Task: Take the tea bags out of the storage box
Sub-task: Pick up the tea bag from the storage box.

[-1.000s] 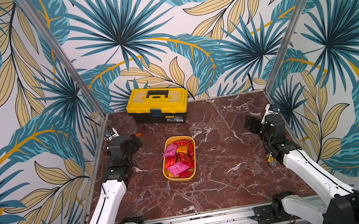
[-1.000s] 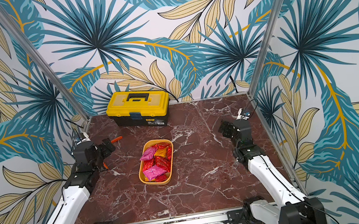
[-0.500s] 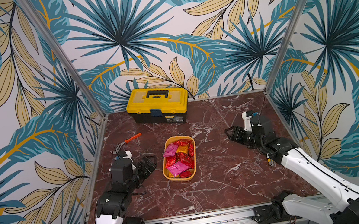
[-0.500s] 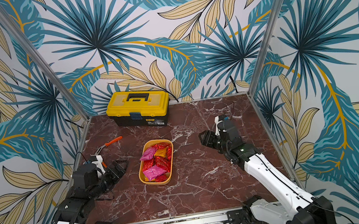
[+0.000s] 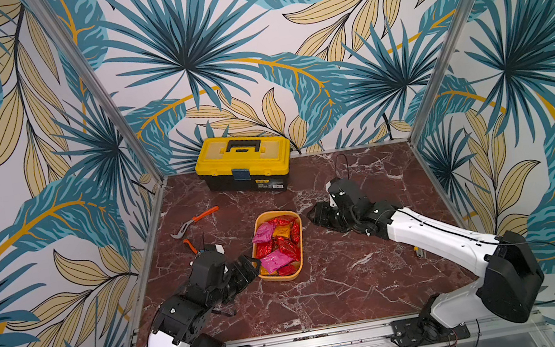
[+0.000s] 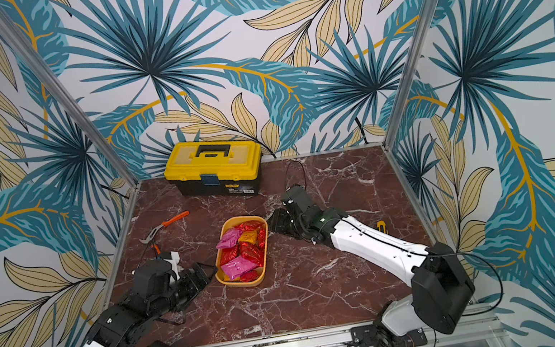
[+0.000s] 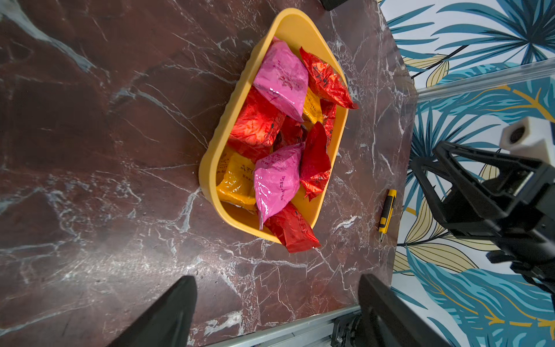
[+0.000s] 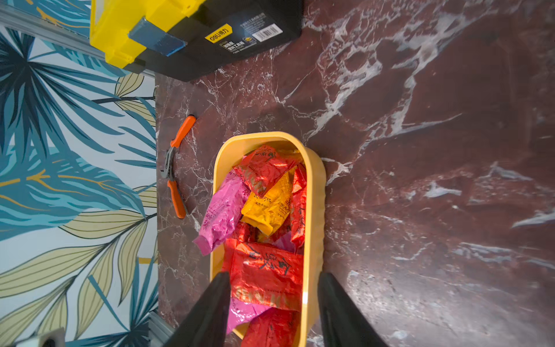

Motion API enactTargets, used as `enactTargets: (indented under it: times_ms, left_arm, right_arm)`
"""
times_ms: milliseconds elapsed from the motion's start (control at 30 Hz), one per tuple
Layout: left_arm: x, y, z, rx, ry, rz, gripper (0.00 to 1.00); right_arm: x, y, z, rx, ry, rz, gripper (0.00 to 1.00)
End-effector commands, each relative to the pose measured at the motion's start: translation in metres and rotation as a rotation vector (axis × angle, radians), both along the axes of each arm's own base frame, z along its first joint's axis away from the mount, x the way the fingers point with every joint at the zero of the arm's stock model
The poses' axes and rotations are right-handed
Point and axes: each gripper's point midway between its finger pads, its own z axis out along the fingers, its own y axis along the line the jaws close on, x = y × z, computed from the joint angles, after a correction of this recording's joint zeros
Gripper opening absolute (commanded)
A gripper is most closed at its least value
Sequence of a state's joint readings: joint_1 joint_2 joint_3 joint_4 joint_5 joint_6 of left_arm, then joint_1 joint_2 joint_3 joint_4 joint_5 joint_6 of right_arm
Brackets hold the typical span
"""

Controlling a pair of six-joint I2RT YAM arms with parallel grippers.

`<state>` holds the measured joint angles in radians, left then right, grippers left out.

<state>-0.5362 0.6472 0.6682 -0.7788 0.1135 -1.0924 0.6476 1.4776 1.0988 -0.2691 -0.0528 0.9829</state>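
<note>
The storage box (image 5: pixel 301 244) (image 6: pixel 266 255) is a shallow yellow-orange tub in the middle of the marble table. The tea bags (image 5: pixel 277 246) (image 6: pixel 241 253) (image 7: pixel 276 177) (image 8: pixel 264 267) fill it: red, pink and orange foil sachets, some poking over the rim. My left gripper (image 5: pixel 250 263) (image 6: pixel 208 268) (image 7: pixel 277 279) is open wide, well above the table at the tub's near left corner, nothing between its fingers. My right gripper (image 5: pixel 310 214) (image 6: pixel 272 220) (image 8: pixel 274 275) is at the tub's far right corner, jaws apart; a red sachet and the tub wall show beyond them.
A yellow-lidded black toolbox (image 5: pixel 243 164) (image 6: pixel 214 169) stands against the back wall. Orange-handled pliers (image 5: pixel 197 221) (image 6: pixel 167 224) (image 8: pixel 175 168) lie left of the tub, behind my left arm. A yellow and black utility knife (image 7: pixel 387 214) (image 6: pixel 382 225) lies by the right wall.
Both arms have swung in from the side walls to the tub. The left arm moved toward the front and uncovered the pliers. The right jaws have narrowed.
</note>
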Motion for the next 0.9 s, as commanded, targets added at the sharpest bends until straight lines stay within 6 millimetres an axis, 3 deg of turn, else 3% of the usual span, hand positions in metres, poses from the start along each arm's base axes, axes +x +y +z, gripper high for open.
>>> enactTargets:
  times_ms: [0,333,667,867]
  left_arm:
    - [0.010,-0.003,0.008,-0.002,-0.030,0.032,0.90]
    - [0.011,-0.001,0.014,0.002,-0.044,0.054,0.91]
    - [0.014,0.001,0.019,0.011,-0.054,0.066,0.91]
    - [0.014,0.002,0.017,0.017,-0.049,0.067,0.92]
  right_arm:
    - [0.017,0.021,0.011,0.171,0.031,-0.109,0.51]
    - [0.037,0.033,0.005,0.373,0.115,-0.288,0.50]
    - [0.041,0.052,-0.033,0.528,0.278,-0.370,0.47]
    - [0.039,0.049,-0.043,0.519,0.287,-0.383,0.46]
